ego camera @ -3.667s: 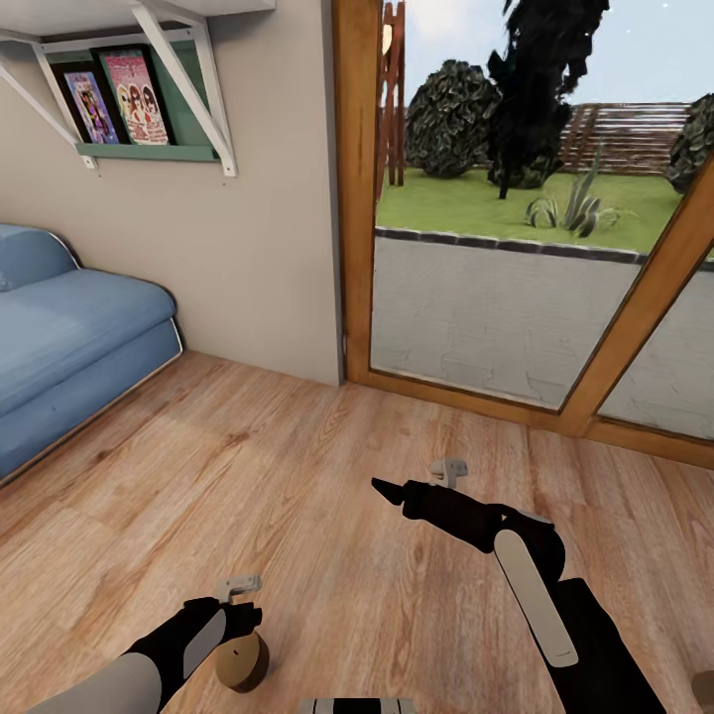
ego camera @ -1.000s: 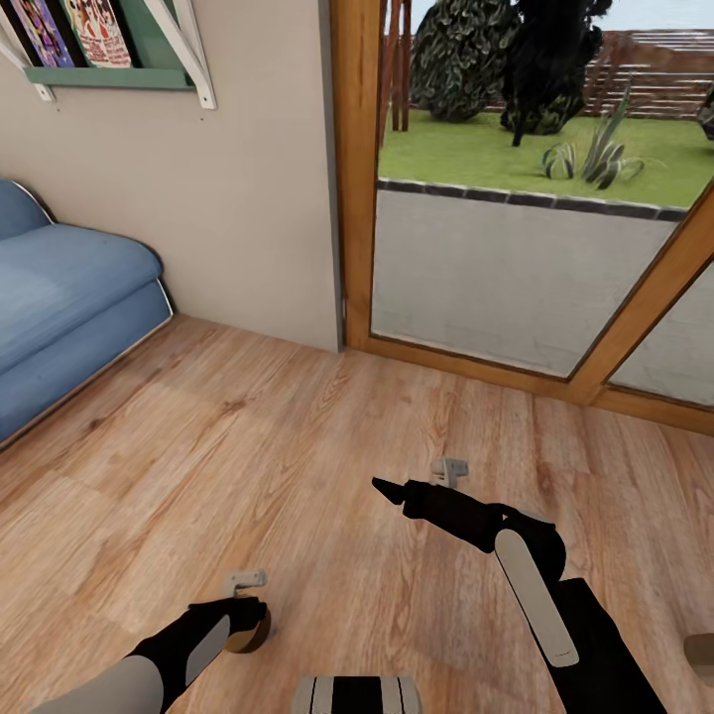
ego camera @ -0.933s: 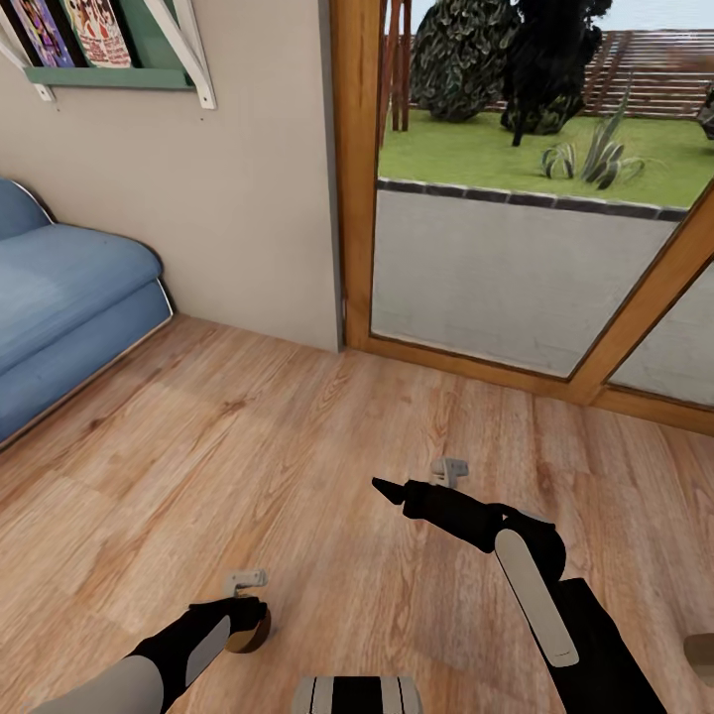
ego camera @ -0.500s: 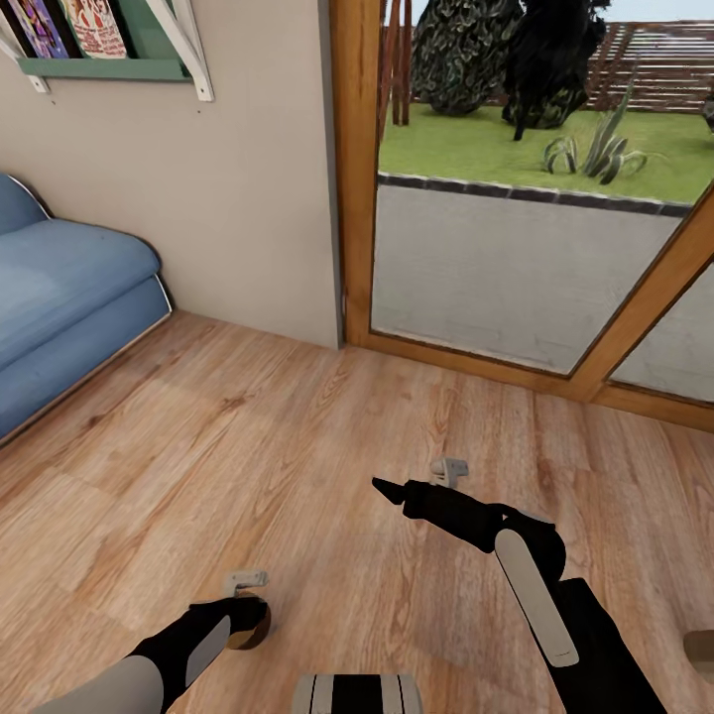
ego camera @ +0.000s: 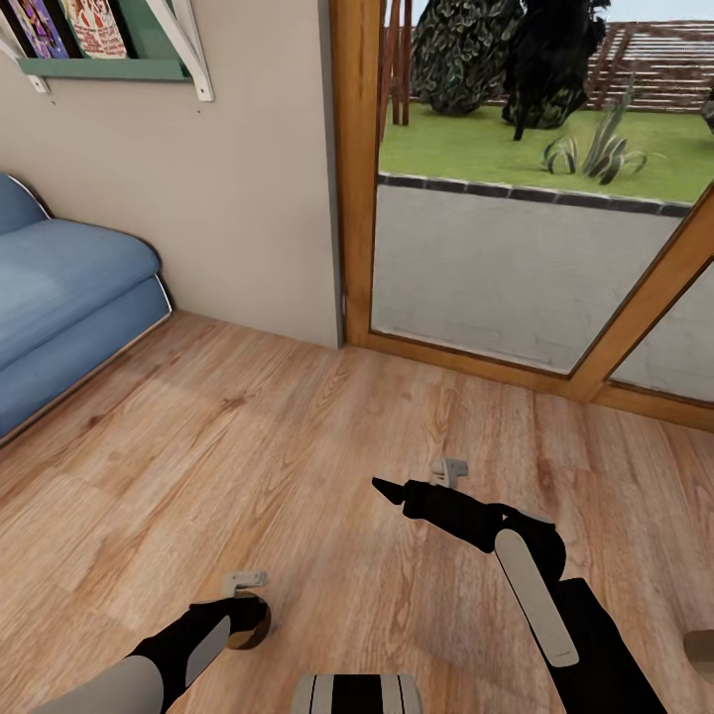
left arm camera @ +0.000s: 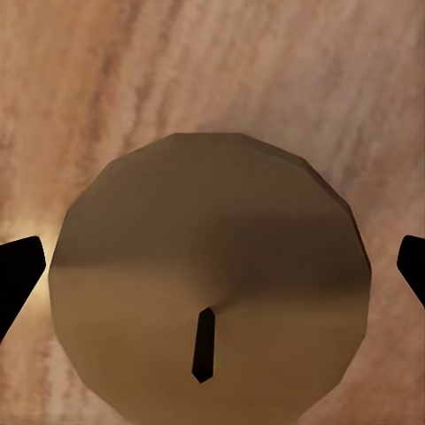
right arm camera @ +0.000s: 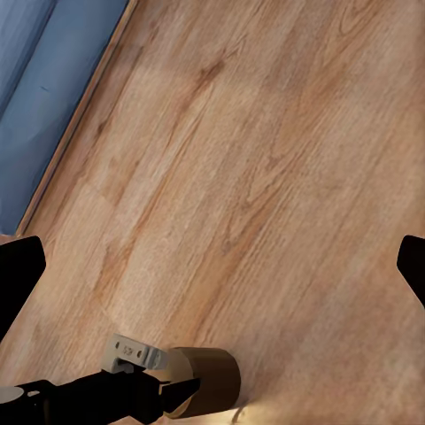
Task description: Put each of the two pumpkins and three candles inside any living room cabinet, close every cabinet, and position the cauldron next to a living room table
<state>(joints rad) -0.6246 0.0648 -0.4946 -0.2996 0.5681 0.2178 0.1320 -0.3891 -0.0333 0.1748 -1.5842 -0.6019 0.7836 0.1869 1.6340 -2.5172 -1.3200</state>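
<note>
Head view takes in the big picture: plank floor (ego camera: pixel 297 446) running up to a beige wall (ego camera: pixel 248 198), a tall glass door (ego camera: pixel 476 258) onto the garden, and a blue sofa (ego camera: pixel 69 307) off to the left. No cabinet, table, pumpkin or cauldron in sight, so I'd say the job is early, most of it ahead. Now the smaller players. Right gripper (ego camera: pixel 389 489) hangs out over bare boards, fingers spread wide, nothing between them. Left gripper (ego camera: pixel 248 620) is low at the floor, right over a candle (left arm camera: pixel 208 283). From the left wrist, the wick points up and both fingertips stand clear on either side. Spread, not pinching; the candle stands on the floor, still to be lifted.
</note>
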